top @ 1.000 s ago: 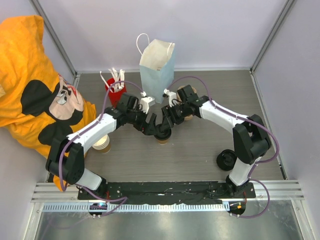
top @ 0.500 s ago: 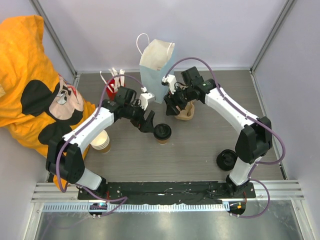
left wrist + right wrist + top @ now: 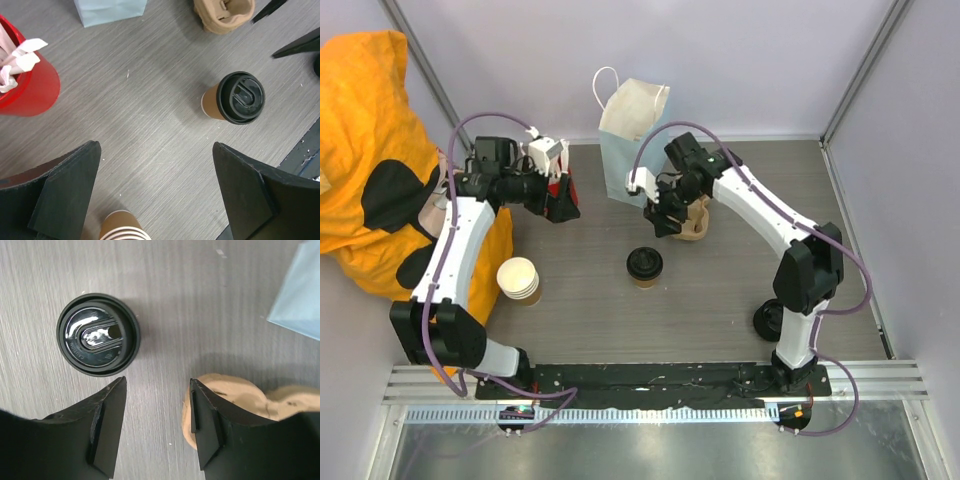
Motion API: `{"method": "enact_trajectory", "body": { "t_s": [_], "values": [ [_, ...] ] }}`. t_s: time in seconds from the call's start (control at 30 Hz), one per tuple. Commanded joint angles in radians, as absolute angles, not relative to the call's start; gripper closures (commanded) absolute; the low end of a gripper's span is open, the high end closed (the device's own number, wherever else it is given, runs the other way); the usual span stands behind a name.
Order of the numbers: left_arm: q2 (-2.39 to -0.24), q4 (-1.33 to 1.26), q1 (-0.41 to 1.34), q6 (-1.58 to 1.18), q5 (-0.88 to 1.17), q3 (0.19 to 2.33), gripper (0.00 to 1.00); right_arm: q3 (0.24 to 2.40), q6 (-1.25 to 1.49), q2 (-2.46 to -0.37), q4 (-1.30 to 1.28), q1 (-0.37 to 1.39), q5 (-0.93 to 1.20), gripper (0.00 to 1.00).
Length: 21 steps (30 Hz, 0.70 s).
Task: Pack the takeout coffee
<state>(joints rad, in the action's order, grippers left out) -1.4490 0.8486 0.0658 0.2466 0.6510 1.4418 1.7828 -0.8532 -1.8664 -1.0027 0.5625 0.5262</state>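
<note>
The grey table (image 3: 720, 300) carried the lidded coffee (image 3: 644, 266), a blue bag (image 3: 633, 145), a red cup (image 3: 25, 85), a cup stack (image 3: 519, 280), a cardboard carrier (image 3: 697, 226) and loose lids (image 3: 772, 319).

A grey wood-grain tabletop (image 3: 720, 300) is enclosed by pale lilac walls (image 3: 750, 60) along its far, left and right edges. Aluminium posts (image 3: 428, 75) are set at both far corners. An orange cloth (image 3: 360, 120) printed with a cartoon mouse is draped over the left edge. A slotted metal rail (image 3: 880, 378) is fixed along the near edge.

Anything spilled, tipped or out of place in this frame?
No spills: the tan paper cup with black lid stands upright, lid on. Only oddity is the orange cartoon-print cloth draped over the table's left edge.
</note>
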Motion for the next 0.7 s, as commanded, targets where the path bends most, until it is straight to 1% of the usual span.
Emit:
{"method": "enact_trajectory", "body": {
  "t_s": [0.0, 0.3, 0.33, 0.47, 0.67],
  "values": [
    [-1.39, 0.887, 0.072, 0.279, 0.632, 1.485, 0.0, 1.825, -1.008, -1.878, -1.066, 0.606, 0.514, 0.42],
    [-1.345, 0.867, 0.005, 0.258, 0.647, 1.454, 0.0, 1.839, -1.069, -1.916, -1.08, 0.687, 0.495, 0.44],
    [-1.339, 0.864, -0.032, 0.256, 0.656, 1.448, 0.0, 1.839, -1.072, -1.924, -1.078, 0.695, 0.494, 0.45],
    [-1.313, 0.841, -0.086, 0.238, 0.687, 1.416, 0.0, 1.838, -1.071, -1.945, -1.065, 0.712, 0.483, 0.47],
    [-1.299, 0.825, -0.113, 0.229, 0.715, 1.399, 0.0, 1.839, -1.072, -1.97, -1.06, 0.716, 0.468, 0.52]
  ]
}}
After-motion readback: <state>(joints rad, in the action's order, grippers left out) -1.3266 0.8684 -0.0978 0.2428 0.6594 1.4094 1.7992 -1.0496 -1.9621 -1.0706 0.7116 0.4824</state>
